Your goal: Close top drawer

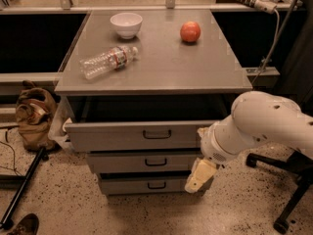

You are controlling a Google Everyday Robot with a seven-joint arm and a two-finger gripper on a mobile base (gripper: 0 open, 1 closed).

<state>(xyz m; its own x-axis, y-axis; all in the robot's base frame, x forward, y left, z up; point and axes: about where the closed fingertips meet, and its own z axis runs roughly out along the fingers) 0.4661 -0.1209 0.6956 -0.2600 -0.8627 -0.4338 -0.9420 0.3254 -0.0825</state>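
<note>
- Camera view from in front of the cabinet: the wide, shallow grey metal top drawer point(122, 136) stands pulled out. Its flat front sits forward of the two fronts below, and a dark gap shows between it and the grey cabinet top point(161, 67).
- A small black loop handle point(157, 134) sits at the centre of the drawer front, and nothing touches it.
- Speckled floor lies bare in front of the drawers; the drawer's right end is crowded by the arm.
- The white robot arm point(259, 126) reaches in from the right, bent downward. Its cream-coloured gripper point(200, 175) hangs low at the right ends of the two lower drawers; it is wide open.
- There are three drawers: the top one, a middle grey drawer point(142, 162) and a bottom grey drawer point(142, 185), each with one handle.
- On top stand one white bowl point(126, 23) and one red apple point(190, 32), and one clear plastic bottle point(108, 60) lies on its side, all well apart.
- A brown bag point(35, 116) slumps on the floor to the left, and a black wheeled chair base point(293, 190) stands to the right.
</note>
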